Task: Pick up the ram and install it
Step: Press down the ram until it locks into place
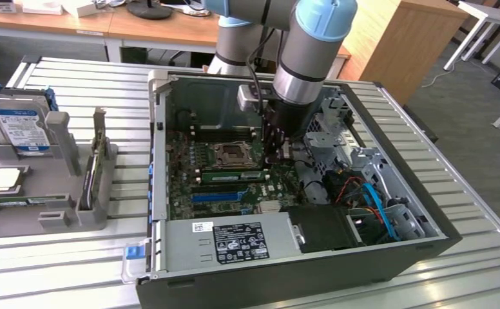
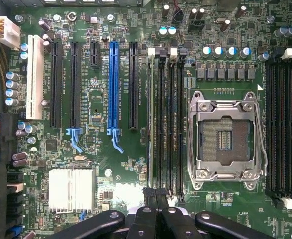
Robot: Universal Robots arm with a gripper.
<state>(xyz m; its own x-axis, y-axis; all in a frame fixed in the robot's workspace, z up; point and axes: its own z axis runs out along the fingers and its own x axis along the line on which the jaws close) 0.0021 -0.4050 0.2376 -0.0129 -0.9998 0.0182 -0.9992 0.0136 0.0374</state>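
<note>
A thin green ram stick [image 1: 229,174] stands on edge in a memory slot beside the open processor socket [image 1: 230,154] inside the computer case. In the wrist view the ram [image 2: 150,119] shows edge-on as a pale thin line in the outermost of the black memory slots [image 2: 168,119]. My gripper [image 1: 274,153] reaches down into the case at the end of that stick toward the exterior view's right. Its black fingers [image 2: 146,215] are shut together with nothing between them, and the gripper [image 2: 155,209] hovers at the end of the slot row. I cannot tell whether it touches the ram.
The case walls [image 1: 160,161] and a drive cage with cables [image 1: 366,187] close in around the board. The silver-grey power supply [image 1: 232,241] lies at the front. A grey fixture [image 1: 69,212] on the exterior view's left holds a hard drive [image 1: 22,129] and a silver chip [image 1: 2,180].
</note>
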